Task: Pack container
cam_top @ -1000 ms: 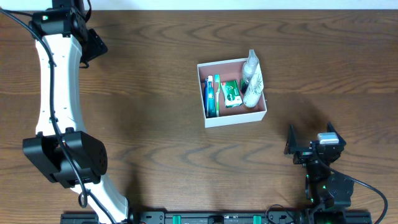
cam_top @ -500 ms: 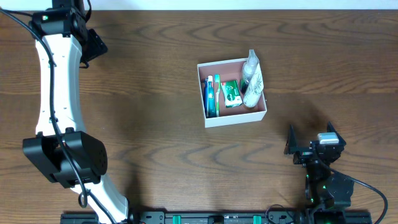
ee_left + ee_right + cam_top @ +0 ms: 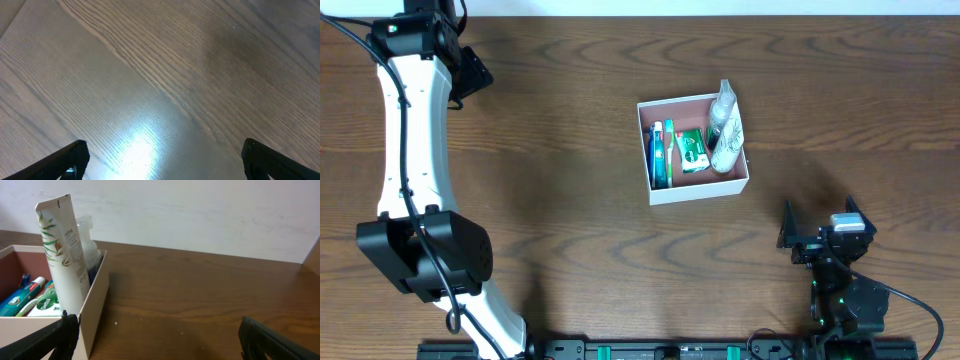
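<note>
Seemingly a robotics lab: a cabled robot arm (image 3: 408, 130) (white-shelled) at a wood-grain table (image 3: 570, 200), bare wall (image 3: 200, 210).

White tube (image 3: 62, 255) upright in container (image 3: 95, 300)

Even, moderately bright lighting; overhead view sharp, wrist views softer.
The overhead view was evenly lit and in focus, with only a faint, soft shadow on the table (image 3: 820, 188) near the right arm. In the left wrist view a white glare patch lay on the wood low and left of centre. In the right wrist view the wall (image 3: 200, 215) was bright and washed out, and the right gripper (image 3: 157, 342) showed only dark, blurred fingertips (image 3: 47, 340).
</note>
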You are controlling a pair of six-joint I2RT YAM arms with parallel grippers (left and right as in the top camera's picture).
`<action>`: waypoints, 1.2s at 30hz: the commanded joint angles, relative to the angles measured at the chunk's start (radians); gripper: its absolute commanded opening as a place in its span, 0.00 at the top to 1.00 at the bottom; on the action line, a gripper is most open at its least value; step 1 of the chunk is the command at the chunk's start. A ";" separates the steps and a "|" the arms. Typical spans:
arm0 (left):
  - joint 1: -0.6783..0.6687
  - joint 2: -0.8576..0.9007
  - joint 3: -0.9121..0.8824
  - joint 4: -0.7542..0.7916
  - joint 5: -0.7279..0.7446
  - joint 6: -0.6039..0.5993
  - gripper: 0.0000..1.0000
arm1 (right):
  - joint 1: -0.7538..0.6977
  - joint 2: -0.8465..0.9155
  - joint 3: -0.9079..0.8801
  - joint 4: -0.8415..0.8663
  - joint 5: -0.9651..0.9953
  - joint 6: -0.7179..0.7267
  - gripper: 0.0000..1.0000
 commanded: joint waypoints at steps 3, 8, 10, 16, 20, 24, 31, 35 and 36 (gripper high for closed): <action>0.002 0.007 -0.006 -0.012 -0.012 0.009 0.02 | 0.018 -0.007 -0.002 -0.004 0.007 -0.012 0.01; -0.002 -0.008 -0.006 -0.025 -0.011 0.000 0.02 | 0.018 -0.007 -0.002 -0.004 0.007 -0.012 0.01; -0.003 -0.033 -0.006 -0.009 -0.012 -0.026 0.02 | 0.018 -0.007 -0.002 -0.004 0.007 -0.012 0.01; -0.001 -0.138 -0.060 0.060 -0.017 -0.043 0.02 | 0.018 -0.007 -0.002 -0.004 0.007 -0.012 0.01; -0.002 -0.250 -0.201 0.191 -0.016 -0.025 0.02 | 0.018 -0.007 -0.002 -0.004 0.007 -0.012 0.01; -0.023 -0.398 -0.447 0.411 -0.016 0.044 0.02 | 0.018 -0.007 -0.002 -0.004 0.007 -0.012 0.01; -0.069 -0.725 -0.961 0.800 -0.015 0.070 0.02 | 0.018 -0.007 -0.002 -0.004 0.007 -0.012 0.01; -0.069 -0.898 -1.170 0.948 -0.007 0.074 0.02 | 0.018 -0.007 -0.002 -0.004 0.007 -0.012 0.01; -0.069 -0.945 -1.220 0.976 -0.002 0.074 0.02 | 0.018 -0.007 -0.002 -0.004 0.007 -0.012 0.01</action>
